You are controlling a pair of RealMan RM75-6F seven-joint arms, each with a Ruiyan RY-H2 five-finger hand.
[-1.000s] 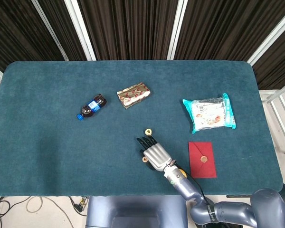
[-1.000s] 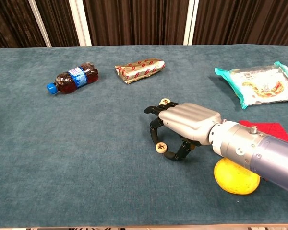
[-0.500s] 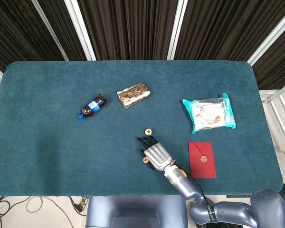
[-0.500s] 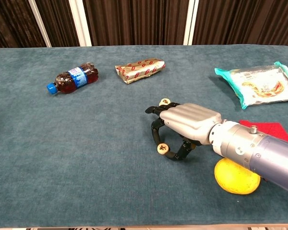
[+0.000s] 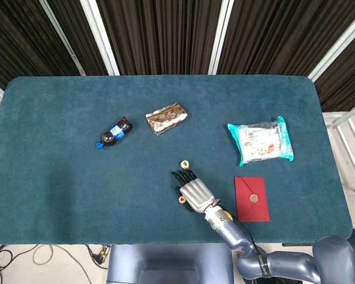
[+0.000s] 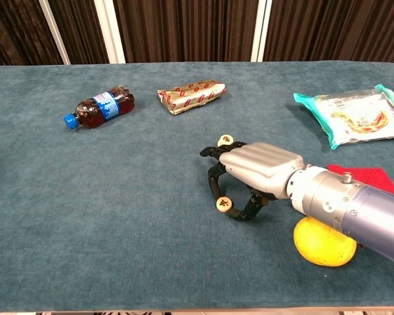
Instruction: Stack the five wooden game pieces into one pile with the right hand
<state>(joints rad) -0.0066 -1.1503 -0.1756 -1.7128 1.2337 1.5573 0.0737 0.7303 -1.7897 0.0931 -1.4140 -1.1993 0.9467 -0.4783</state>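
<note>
One marked wooden piece (image 6: pixel 224 204) sits in the right hand (image 6: pixel 255 169).

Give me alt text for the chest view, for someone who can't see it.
The robot's right hand pinches a round wooden game piece just above a teal table; another piece lies beyond its fingers. Farther back lie a small bottle, a gold wrapper and a teal packet.
</note>
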